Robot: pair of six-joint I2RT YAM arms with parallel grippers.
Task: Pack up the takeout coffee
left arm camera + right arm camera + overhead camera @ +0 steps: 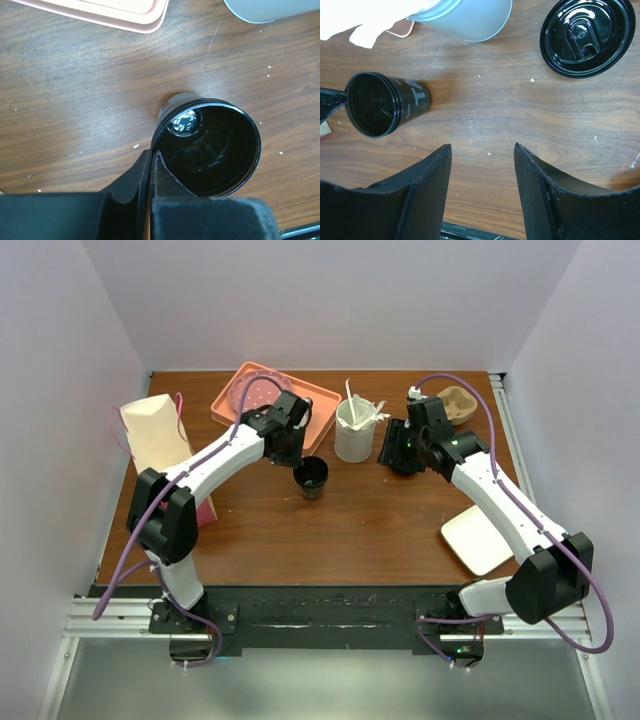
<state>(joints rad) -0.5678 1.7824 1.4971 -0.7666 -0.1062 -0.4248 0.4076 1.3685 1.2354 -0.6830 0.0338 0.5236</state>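
The takeout coffee cup (311,478) stands upright and lidless on the wooden table; it is black, with white lettering on its side (411,99). My left gripper (152,153) is shut on the cup's rim (209,148), one finger inside and one outside. The round black lid (587,35) lies flat on the table, apart from the cup. My right gripper (481,146) hangs open over bare wood between cup and lid, holding nothing. In the top view it (391,452) sits to the right of the white container.
A white container (355,432) of stirrers and napkins stands just behind the cup. A pink tray (262,397) lies at the back left, a cream paper bag (160,435) at the left edge, a cardboard cup carrier (459,405) at the back right and a white plate (482,538) at the front right.
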